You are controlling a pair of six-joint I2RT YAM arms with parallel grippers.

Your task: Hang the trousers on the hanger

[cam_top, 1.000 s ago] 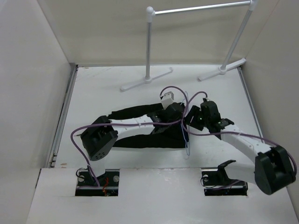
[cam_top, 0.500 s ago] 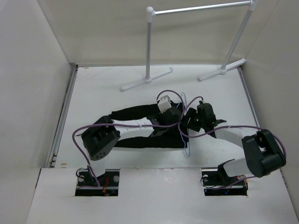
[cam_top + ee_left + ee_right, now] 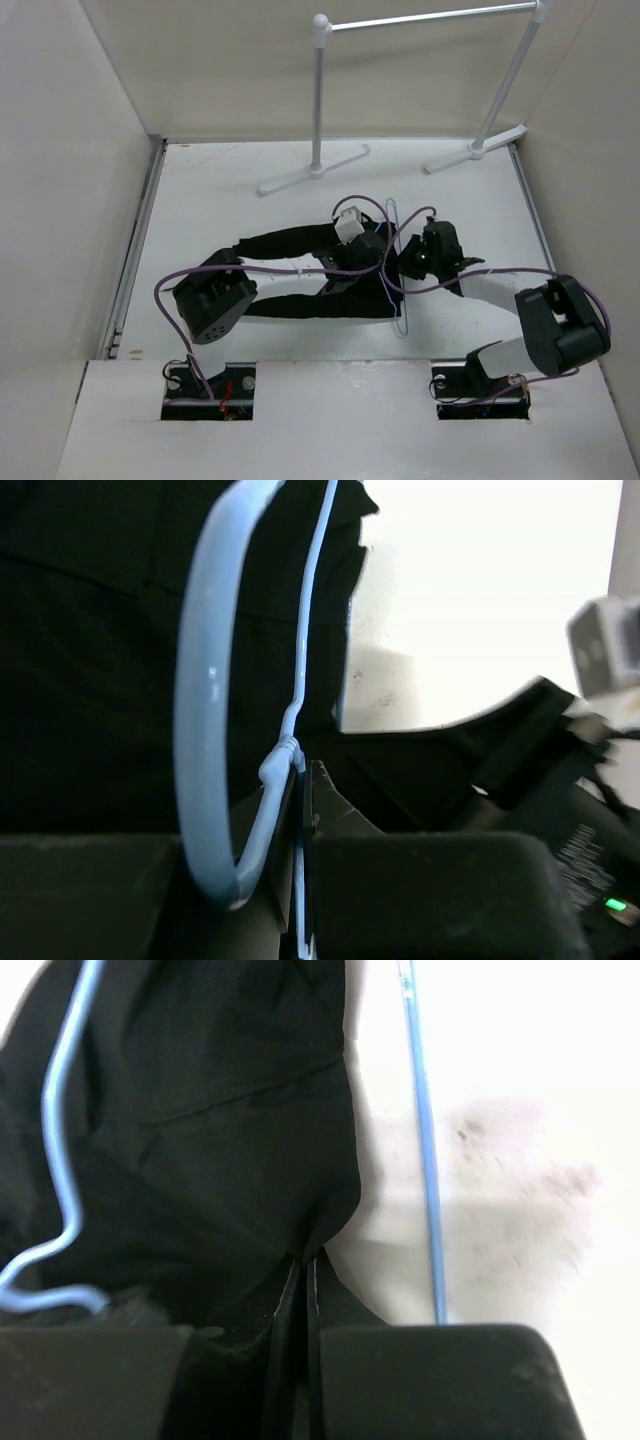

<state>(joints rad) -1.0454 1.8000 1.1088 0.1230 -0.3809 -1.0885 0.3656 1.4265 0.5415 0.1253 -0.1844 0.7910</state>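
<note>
left wrist view shows the left pincer clamped on the thin pale-blue wire hanger; right pincer is pinched closed on the soft black trousers.

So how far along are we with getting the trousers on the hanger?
Done: both grips look made. The left gripper is shut on the hanger at its twisted neck, and the right gripper is shut on an edge of the trousers. In hand: hanger and fabric edge, side by side. Left: the trousers lie along the table, not draped over the hanger, so the threading is not yet done.
</note>
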